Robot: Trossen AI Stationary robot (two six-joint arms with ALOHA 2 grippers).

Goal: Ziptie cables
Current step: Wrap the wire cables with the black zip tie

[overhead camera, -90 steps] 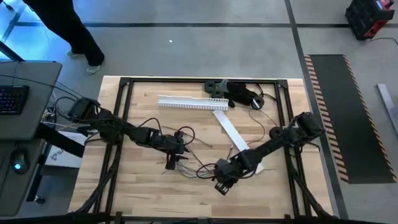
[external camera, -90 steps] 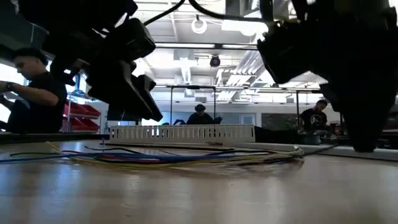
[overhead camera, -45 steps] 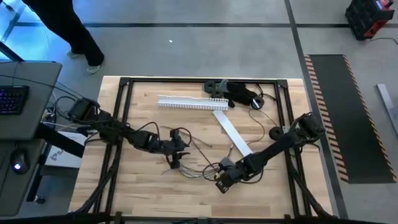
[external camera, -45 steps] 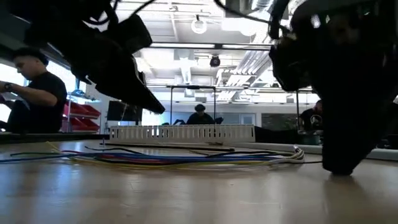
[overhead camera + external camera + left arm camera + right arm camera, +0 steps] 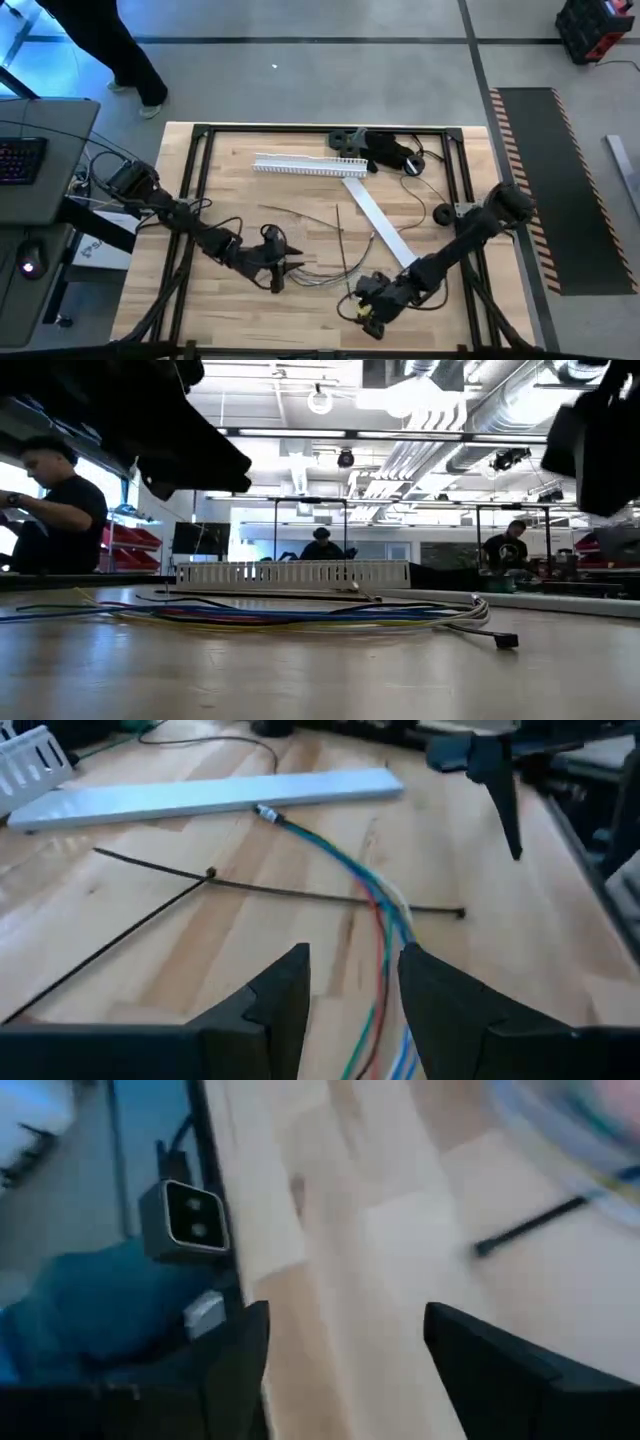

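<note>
I'm seeing the cables [image 5: 318,272] lying loose on the wooden table [image 5: 230,180] between both arms. Black zipties [image 5: 215,880] are crossing them, with a flat white strip [image 5: 375,222] and a slotted white duct [image 5: 308,165] behind. The left gripper [image 5: 281,270] is hovering near the bundle, fingers apart above the wires. The right gripper [image 5: 368,318], fingers spread, has pulled back toward the table's near edge since a second ago.

Both grippers [image 5: 283,272] [image 5: 370,315] moved toward near edge; cables [image 5: 320,272] still curved.
</note>
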